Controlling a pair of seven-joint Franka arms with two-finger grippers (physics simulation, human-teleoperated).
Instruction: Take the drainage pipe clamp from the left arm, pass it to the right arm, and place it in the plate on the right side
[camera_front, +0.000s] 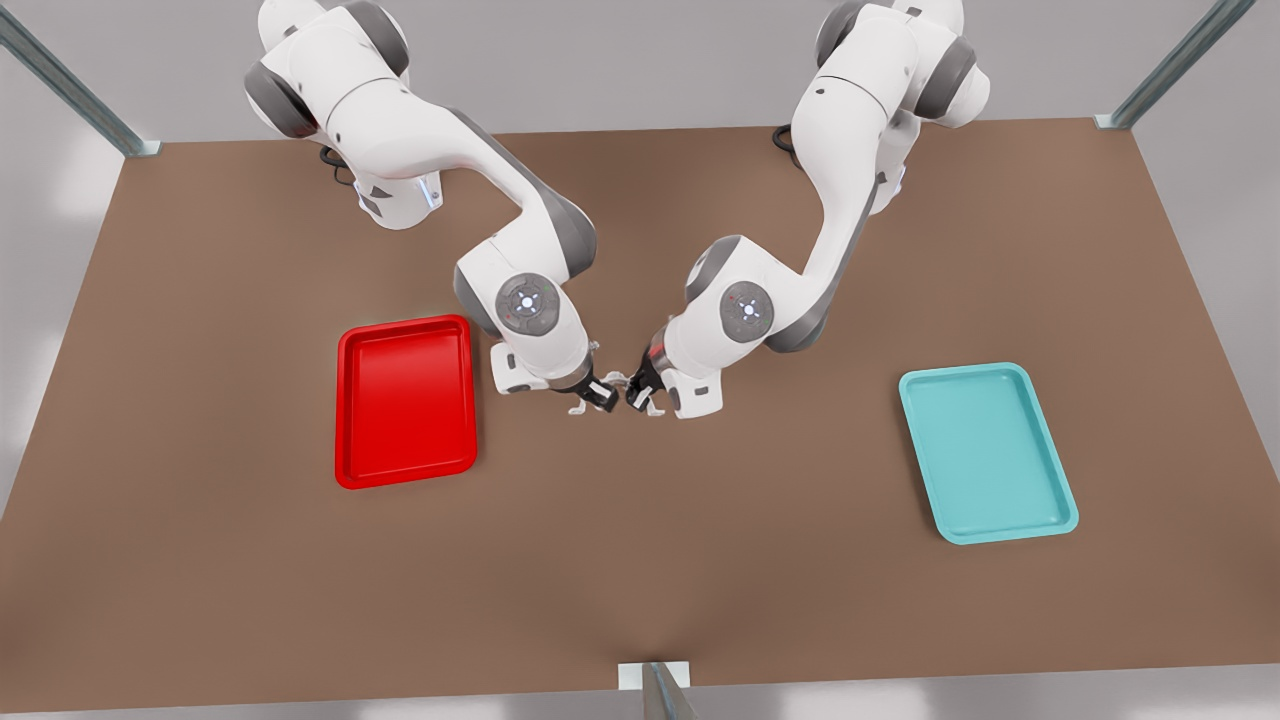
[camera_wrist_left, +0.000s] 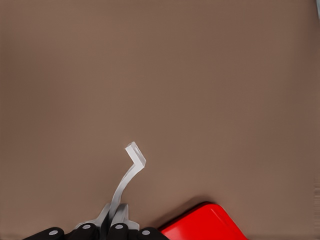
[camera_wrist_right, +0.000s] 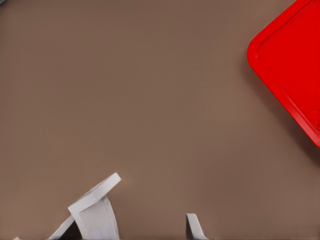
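Nearest you on the brown table (camera_front: 640, 560) lies the teal tray (camera_front: 985, 452), toward the front view's right and well apart from the 2 grippers. A little farther back, on the front view's left, sits the red plate (camera_front: 405, 400), flat and with nothing in it.

Just beside the plate, at mid-table, the 2 grippers meet nose to nose above the surface. The left gripper (camera_front: 636, 392), reaching in from the front view's right, is clamped on the drainage pipe clamp (camera_wrist_left: 131, 170). In the left wrist view you see the white strap rising from between its black fingers (camera_wrist_left: 117, 231), with its bent tab free over the table. The right gripper (camera_front: 603, 393) is close against the clamp from the plate side, but you cannot tell whether it grips it.

Behind them, both white arms fold back to their bases at the far edge.
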